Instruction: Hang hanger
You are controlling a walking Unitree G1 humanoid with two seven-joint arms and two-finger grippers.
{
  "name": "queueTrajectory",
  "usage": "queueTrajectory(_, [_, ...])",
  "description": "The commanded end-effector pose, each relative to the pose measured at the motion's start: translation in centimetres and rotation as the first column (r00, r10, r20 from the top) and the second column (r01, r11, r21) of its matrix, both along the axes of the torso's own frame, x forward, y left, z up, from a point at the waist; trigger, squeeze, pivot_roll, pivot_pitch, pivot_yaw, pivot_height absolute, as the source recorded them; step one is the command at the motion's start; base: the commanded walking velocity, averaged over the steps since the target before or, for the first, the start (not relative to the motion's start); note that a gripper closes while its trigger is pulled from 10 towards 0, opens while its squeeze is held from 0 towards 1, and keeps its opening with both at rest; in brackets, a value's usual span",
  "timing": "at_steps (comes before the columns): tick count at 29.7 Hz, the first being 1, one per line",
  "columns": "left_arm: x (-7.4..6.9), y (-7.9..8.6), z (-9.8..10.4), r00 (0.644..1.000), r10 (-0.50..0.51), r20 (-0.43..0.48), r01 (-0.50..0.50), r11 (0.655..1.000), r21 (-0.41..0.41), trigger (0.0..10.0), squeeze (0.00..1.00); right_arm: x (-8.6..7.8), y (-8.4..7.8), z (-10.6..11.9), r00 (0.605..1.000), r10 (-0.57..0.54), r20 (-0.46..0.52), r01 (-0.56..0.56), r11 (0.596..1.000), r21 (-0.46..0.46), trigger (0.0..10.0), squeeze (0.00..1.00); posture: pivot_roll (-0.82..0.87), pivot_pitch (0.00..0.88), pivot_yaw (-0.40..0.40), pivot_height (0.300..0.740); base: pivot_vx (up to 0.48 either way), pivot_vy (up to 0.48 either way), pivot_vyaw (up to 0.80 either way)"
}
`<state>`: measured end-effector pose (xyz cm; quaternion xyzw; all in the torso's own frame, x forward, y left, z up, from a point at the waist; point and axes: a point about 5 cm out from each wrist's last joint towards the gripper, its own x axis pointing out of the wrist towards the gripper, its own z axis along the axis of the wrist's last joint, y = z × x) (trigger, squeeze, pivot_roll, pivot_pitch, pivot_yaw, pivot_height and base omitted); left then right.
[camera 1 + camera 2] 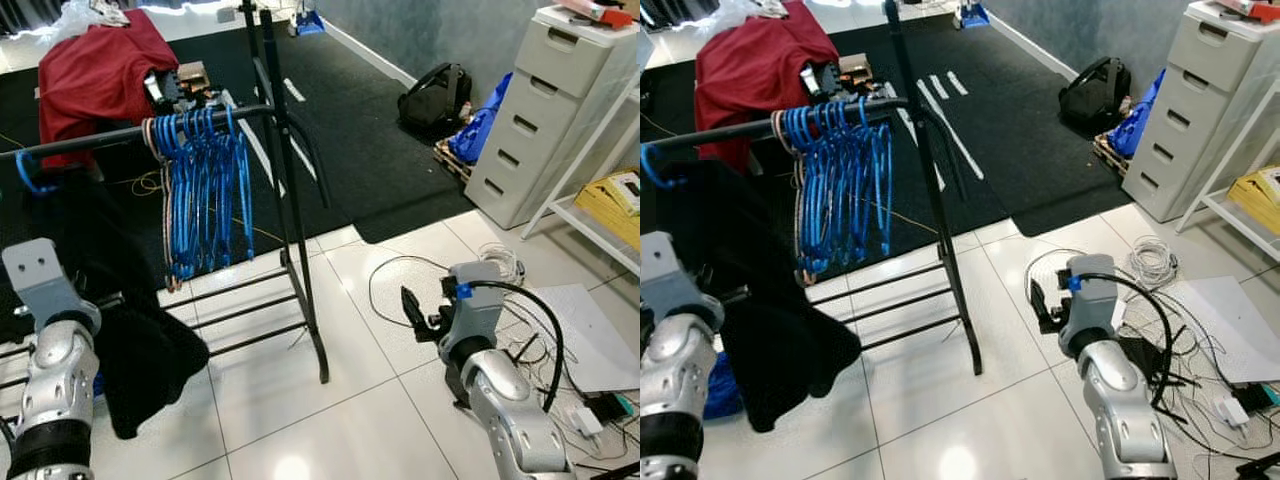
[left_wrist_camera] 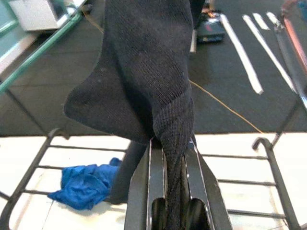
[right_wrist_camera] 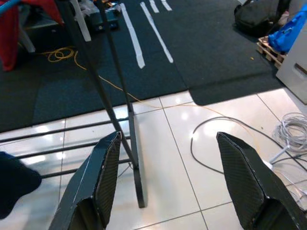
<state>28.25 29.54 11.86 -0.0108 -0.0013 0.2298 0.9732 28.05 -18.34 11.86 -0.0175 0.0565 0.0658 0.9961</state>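
Observation:
A black clothes rail [image 1: 100, 138] runs across the left. A bunch of blue hangers [image 1: 205, 190] hangs near its right end. Another blue hanger [image 1: 25, 175] hooks the rail at the far left, with a black garment [image 1: 130, 340] draped below it. In the left wrist view my left gripper [image 2: 171, 148] is shut on a twisted fold of this black garment [image 2: 144, 72]. My left arm [image 1: 55, 370] stands beside the cloth. To the right of the rack, my right gripper [image 3: 168, 139] is open over the white tiles with nothing between its fingers [image 1: 412, 305].
The rack's black upright and foot [image 1: 310, 300] stand between the arms. Loose cables [image 1: 400, 280] lie on the tiles near the right arm. A white drawer unit [image 1: 550, 110], a black backpack [image 1: 435, 95] and a blue bag [image 1: 485, 125] are at the right. Red cloth [image 1: 100, 70] lies behind the rail.

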Motion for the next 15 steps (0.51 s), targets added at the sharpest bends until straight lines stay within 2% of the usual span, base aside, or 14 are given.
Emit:
queueTrajectory(1, [-0.1,-0.7,0.9,0.999,-0.038,0.032,0.037,0.998,0.042,3.6,0.0,-0.2,0.0,-0.4,1.0,0.001,-0.017,-0.001,1.0,0.012,10.0,0.0,-0.13,0.145,0.085,0.74,0.0,0.0,0.0])
queueTrajectory(2, [-0.9,-1.5,0.8,0.997,-0.059,0.044,0.057,0.997,0.059,3.8,0.0,-0.1,0.0,-0.3,1.0,0.001,-0.017,-0.001,1.0,0.012,10.0,0.0,-0.13,0.145,0.082,0.74,0.0,0.0,0.0])
queueTrajectory(3, [-0.9,-1.5,0.8,0.997,-0.059,0.044,0.057,0.997,0.059,3.8,0.0,-0.1,0.0,-0.3,1.0,0.001,-0.017,-0.001,1.0,0.012,10.0,0.0,-0.13,0.145,0.082,0.74,0.0,0.0,0.0])
queueTrajectory(4, [-1.6,-2.0,0.8,0.997,-0.063,0.051,0.059,0.996,0.064,5.8,0.0,-0.1,0.0,-0.3,1.0,0.001,-0.017,-0.001,1.0,0.011,10.0,0.0,-0.13,0.144,0.079,0.74,0.0,0.0,0.0])
queueTrajectory(5, [-1.6,-2.0,0.8,0.997,-0.063,0.051,0.059,0.996,0.064,5.8,0.0,-0.1,0.0,-0.3,1.0,0.001,-0.017,-0.001,1.0,0.011,10.0,0.0,-0.13,0.144,0.079,0.74,0.0,0.0,0.0])
queueTrajectory(6, [-1.9,-2.3,0.7,0.997,-0.057,0.054,0.054,0.997,0.062,7.1,0.0,-0.1,-0.1,-0.3,1.0,0.002,-0.017,-0.002,1.0,0.011,10.0,0.0,-0.13,0.143,0.077,0.74,0.0,0.0,0.0])
queueTrajectory(7, [-1.9,-2.3,0.7,0.997,-0.057,0.054,0.054,0.997,0.062,7.1,0.0,-0.1,-0.1,-0.3,1.0,0.002,-0.017,-0.002,1.0,0.011,10.0,0.0,-0.13,0.143,0.077,0.74,0.0,0.0,0.0])
queueTrajectory(8, [-2.2,-2.5,0.6,0.997,-0.053,0.047,0.05,0.997,0.055,10.0,0.0,0.0,-0.1,-0.3,1.0,0.003,-0.017,-0.003,1.0,0.009,10.0,0.0,-0.13,0.142,0.076,0.74,0.0,0.0,0.0])
queueTrajectory(13, [-2.3,-2.7,0.3,0.999,-0.044,0.024,0.043,0.998,0.055,10.0,0.0,0.0,-0.1,-0.4,1.0,0.004,-0.018,-0.004,1.0,0.008,10.0,0.0,-0.12,0.14,0.073,0.74,0.0,0.0,0.0])
queueTrajectory(15, [-2.5,-2.2,0.1,1.0,0.011,-0.011,-0.011,0.999,0.052,10.0,0.0,0.1,-0.1,-0.4,1.0,0.012,-0.022,-0.012,1.0,0.004,10.0,0.0,-0.12,0.136,0.067,0.74,-0.349,0.0,0.0])
